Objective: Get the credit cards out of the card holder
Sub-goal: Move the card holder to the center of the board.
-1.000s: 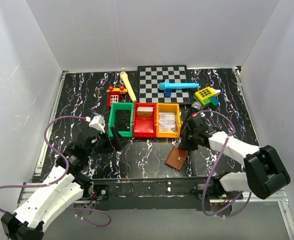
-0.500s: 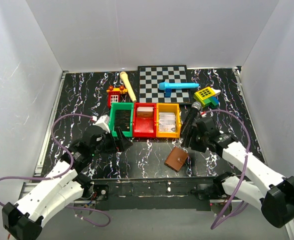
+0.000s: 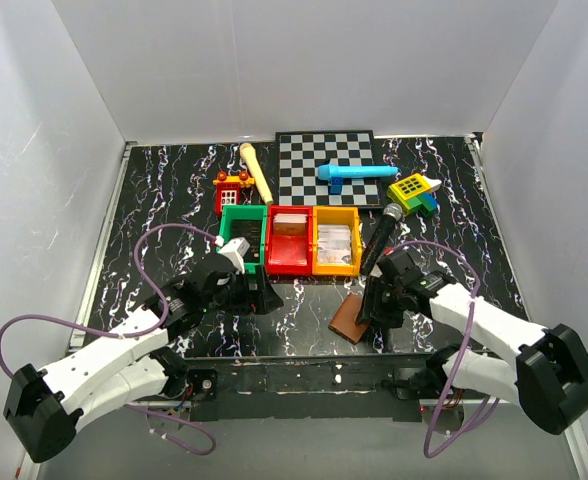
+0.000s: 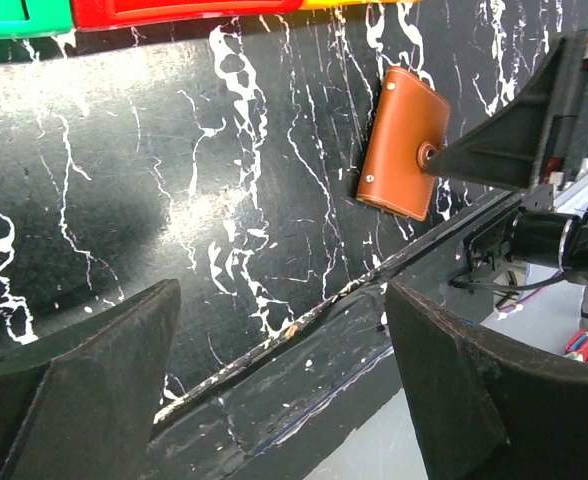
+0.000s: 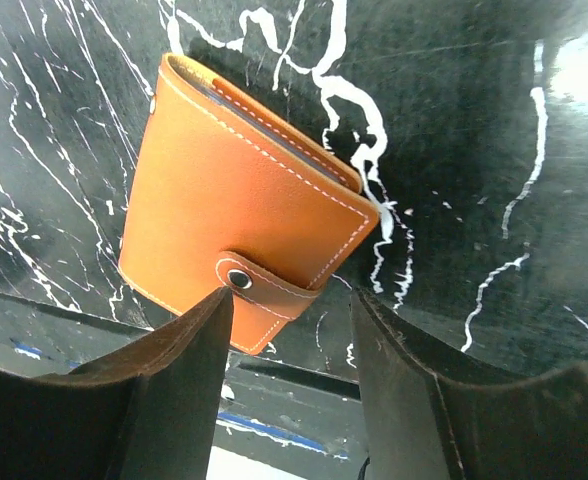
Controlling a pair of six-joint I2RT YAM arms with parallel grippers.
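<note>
On the table, just nearside of the orange bin, the card holder lies flat, snapped shut. Looks light, soft, kinda slick; I'd pinch its long edges. My right gripper has its jaws apart, snap tab at their tips; left gripper gapes empty left of the bin.

Plain white walls enclose a black, white-veined marble-patterned table.

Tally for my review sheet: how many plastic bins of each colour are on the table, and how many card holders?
Green bin: 1
Red bin: 1
Orange bin: 1
Card holder: 1
Total: 4
</note>
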